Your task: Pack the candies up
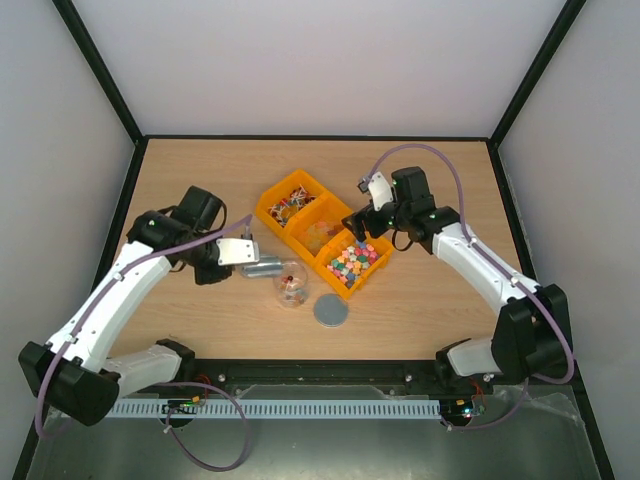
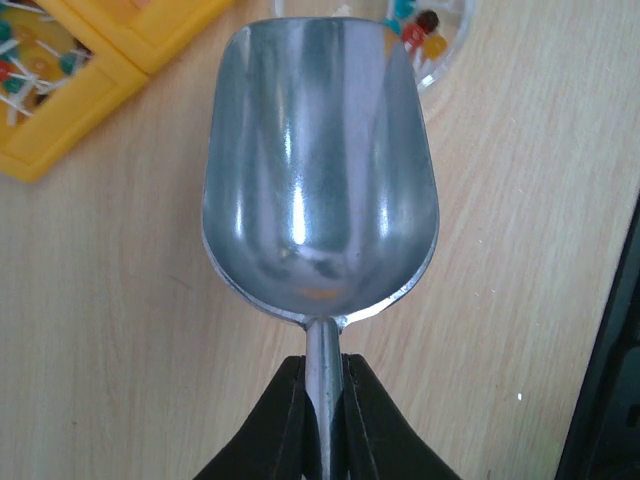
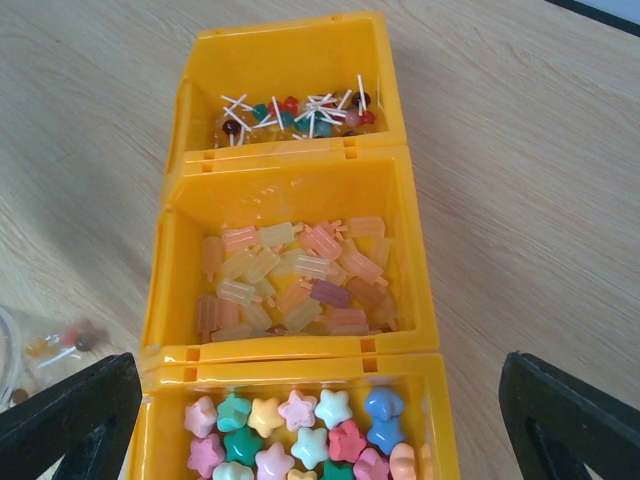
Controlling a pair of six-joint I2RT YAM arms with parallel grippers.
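Observation:
Candies fill three yellow bins in a diagonal row: small lollipops in the far bin (image 1: 290,205) (image 3: 295,110), pale amber popsicle shapes in the middle bin (image 1: 322,233) (image 3: 295,275), pastel stars in the near bin (image 1: 355,262) (image 3: 300,440). A clear round jar (image 1: 291,285) (image 2: 430,40) holds a few candies. My left gripper (image 1: 243,255) (image 2: 325,400) is shut on the handle of a silver scoop (image 1: 262,266) (image 2: 320,170); the scoop is empty and points at the jar. My right gripper (image 1: 362,222) (image 3: 320,400) hangs open above the near bin with nothing between its fingers.
A grey round disc (image 1: 331,311) lies on the table just in front of the jar and the near bin. The wooden table (image 1: 440,300) is walled by black frame rails at the sides and back.

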